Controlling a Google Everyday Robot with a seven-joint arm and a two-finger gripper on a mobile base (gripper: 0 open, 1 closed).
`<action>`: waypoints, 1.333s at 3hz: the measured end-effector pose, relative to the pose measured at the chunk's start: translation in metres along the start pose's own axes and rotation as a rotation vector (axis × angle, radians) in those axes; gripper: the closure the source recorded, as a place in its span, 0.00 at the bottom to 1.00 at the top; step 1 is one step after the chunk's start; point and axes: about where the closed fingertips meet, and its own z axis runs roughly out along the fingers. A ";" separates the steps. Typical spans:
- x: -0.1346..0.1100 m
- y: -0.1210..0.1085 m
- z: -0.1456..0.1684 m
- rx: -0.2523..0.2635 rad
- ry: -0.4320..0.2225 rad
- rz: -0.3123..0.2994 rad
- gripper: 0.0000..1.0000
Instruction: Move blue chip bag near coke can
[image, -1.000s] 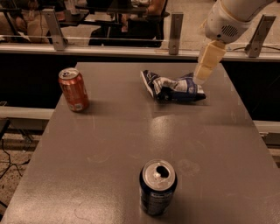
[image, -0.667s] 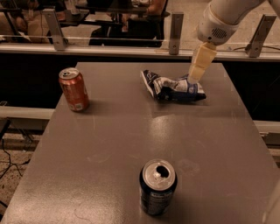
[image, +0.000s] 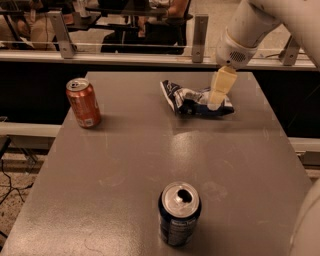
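The blue chip bag (image: 192, 101) lies crumpled, dark blue and white, at the far right-centre of the grey table (image: 150, 160). The coke can (image: 83, 102), orange-red with a silver top, stands upright near the table's far left edge. My gripper (image: 216, 102) hangs from the white arm at the upper right, its cream-coloured fingers pointing down onto the right part of the bag, touching or just above it. The bag and the coke can are well apart, about a third of the table's width.
A dark blue can (image: 179, 213) with an open top stands near the table's front edge, centre. A rail with metal posts (image: 199, 31) runs behind the table. Part of the robot's white body (image: 307, 225) shows at the lower right.
The gripper has moved a little left and down, from above the bag's right end onto its right part. The bag and both cans have not moved.
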 end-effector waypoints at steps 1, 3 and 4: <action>0.001 0.011 0.021 -0.040 0.010 0.000 0.00; -0.002 0.025 0.039 -0.091 0.036 -0.011 0.40; -0.008 0.024 0.033 -0.095 0.055 -0.036 0.62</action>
